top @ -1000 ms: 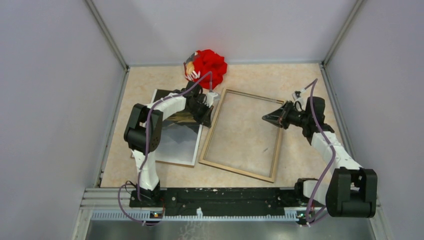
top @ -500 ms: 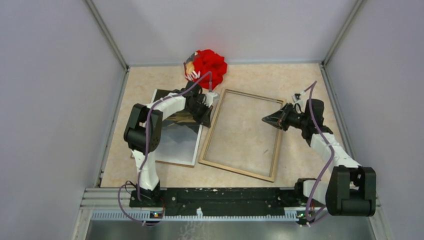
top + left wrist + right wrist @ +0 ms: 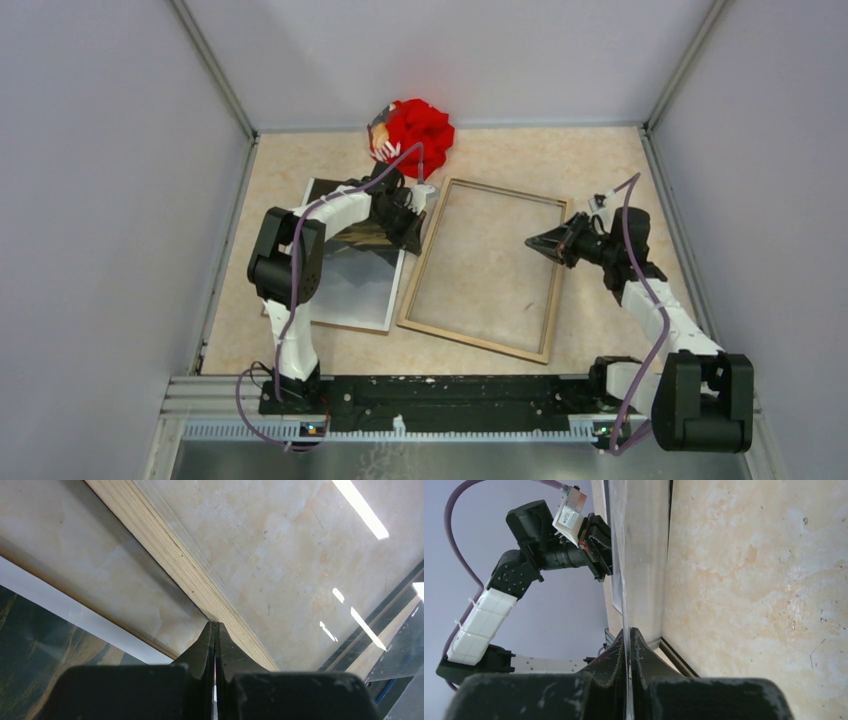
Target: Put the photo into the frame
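Observation:
The photo (image 3: 355, 275) lies face up on the table's left, partly under my left arm; its dark corner shows in the left wrist view (image 3: 30, 650). The frame (image 3: 478, 340) lies wood side up in the middle. My left gripper (image 3: 418, 238) is shut, its tips (image 3: 215, 625) against the frame's left wooden rail (image 3: 170, 555); nothing shows between the jaws. My right gripper (image 3: 531, 242) hovers over the frame's right rail and is shut (image 3: 630, 630) on the edge of a thin clear pane (image 3: 619, 555), seen edge-on.
A red cloth bundle (image 3: 418, 130) sits at the back, just behind the left gripper. Grey walls close in the table on the left, right and back. My left arm shows in the right wrist view (image 3: 549, 545).
My right arm has shifted slightly toward the near side, its gripper staying over the frame's right rail. The left arm, photo and frame have not moved.

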Robot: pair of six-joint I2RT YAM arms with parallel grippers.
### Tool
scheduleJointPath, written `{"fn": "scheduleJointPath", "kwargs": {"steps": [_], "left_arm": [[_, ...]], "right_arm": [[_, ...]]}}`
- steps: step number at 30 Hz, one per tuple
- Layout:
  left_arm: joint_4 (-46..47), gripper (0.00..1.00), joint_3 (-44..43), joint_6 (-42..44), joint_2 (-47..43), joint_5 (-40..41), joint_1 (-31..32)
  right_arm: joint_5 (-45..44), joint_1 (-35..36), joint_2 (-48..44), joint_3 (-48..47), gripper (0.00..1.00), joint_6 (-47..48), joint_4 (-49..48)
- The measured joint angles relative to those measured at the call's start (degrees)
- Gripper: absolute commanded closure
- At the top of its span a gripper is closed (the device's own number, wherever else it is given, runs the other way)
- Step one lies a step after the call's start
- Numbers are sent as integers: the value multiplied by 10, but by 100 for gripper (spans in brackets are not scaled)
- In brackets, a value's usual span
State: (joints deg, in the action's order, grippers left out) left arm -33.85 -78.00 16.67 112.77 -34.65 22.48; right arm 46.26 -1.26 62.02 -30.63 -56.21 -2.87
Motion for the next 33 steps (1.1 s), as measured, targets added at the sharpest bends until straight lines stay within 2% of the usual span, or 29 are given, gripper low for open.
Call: {"fn": "scheduleJointPath", "kwargs": {"steps": [20,33], "left_arm": [[-2,100,0,0,0,0,-2],[-3,100,0,0,0,-1,-3]], "right_arm": [[-2,-1,38,2,100,-22,-36],[-14,-4,25,8,100,-19,-16]]}}
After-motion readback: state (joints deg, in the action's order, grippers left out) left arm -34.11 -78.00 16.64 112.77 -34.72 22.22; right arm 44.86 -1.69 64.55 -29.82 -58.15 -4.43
